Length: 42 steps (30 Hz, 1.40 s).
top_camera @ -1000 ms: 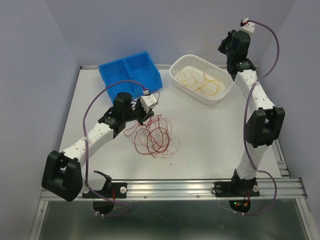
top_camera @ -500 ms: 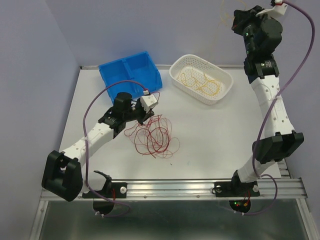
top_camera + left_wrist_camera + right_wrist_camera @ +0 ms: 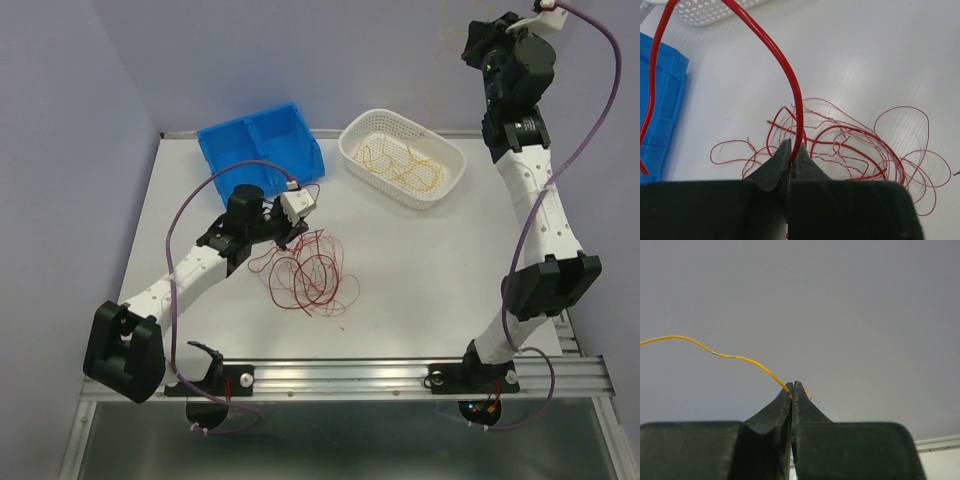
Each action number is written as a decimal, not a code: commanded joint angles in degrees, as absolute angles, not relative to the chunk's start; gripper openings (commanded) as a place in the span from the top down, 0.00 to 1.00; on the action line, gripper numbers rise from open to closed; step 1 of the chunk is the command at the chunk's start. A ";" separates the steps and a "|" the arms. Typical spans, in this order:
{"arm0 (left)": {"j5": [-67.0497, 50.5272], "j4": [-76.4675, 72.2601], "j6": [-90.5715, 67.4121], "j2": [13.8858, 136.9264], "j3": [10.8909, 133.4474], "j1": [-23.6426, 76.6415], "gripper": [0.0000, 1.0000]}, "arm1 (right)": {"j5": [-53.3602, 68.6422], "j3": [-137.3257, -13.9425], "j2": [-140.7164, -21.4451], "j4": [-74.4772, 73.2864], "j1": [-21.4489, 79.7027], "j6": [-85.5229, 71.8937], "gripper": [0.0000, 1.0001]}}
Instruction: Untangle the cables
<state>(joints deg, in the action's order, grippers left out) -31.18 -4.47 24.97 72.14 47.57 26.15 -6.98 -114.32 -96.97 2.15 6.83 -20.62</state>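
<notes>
On the counter (image 3: pixel 420 260), red cables (image 3: pixel 305 272) in a loose tangle, one strand clamped in the closed left hand (image 3: pixel 791 150) at the tangle's back edge. Further back, yellow cables (image 3: pixel 402 165) coiled inside white basket (image 3: pixel 352 150), beside blue bin (image 3: pixel 225 150). High above, right hand (image 3: pixel 792 388) closed on a single yellow strand (image 3: pixel 740 358), well clear of counter.

Left pincer (image 3: pixel 791 150) clamped shut, low; right pincer (image 3: pixel 793 389) clamped shut, high up.

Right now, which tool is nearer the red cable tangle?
Left. The left tool pinches a strand at the red tangle's edge; the right tool is raised high beyond the white basket, pinching a yellow cable.
</notes>
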 commanded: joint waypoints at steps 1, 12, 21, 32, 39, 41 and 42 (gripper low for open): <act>-32.26 -6.15 24.78 70.66 47.02 26.19 1.00 | -9.31 -111.55 -98.96 4.04 6.86 -19.07 0.99; -32.61 -6.06 24.96 70.22 46.93 26.10 1.00 | -10.02 -101.08 -106.69 7.03 6.85 -18.54 0.99; -33.13 -6.06 24.96 70.05 46.93 26.19 1.00 | -18.62 -95.54 -114.77 4.14 10.45 -15.74 0.99; -33.31 -5.80 24.96 69.61 46.85 26.28 1.00 | -28.12 -104.15 -121.03 -12.47 13.36 -14.59 0.40; -33.31 -5.80 24.96 68.47 46.58 26.28 1.00 | -29.18 -95.04 -104.62 -14.42 18.61 -20.66 0.29; -33.57 -5.80 24.79 68.12 46.50 26.19 1.00 | -30.58 -92.82 -102.14 -14.24 21.69 -20.04 0.29; -33.66 -5.80 24.79 67.77 46.41 26.28 1.00 | -30.32 -91.86 -101.08 -13.72 23.19 -19.17 0.29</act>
<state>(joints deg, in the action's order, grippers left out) -32.16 -4.43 24.97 70.50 47.31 26.15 -28.21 -95.11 -109.84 -15.97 16.40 -18.55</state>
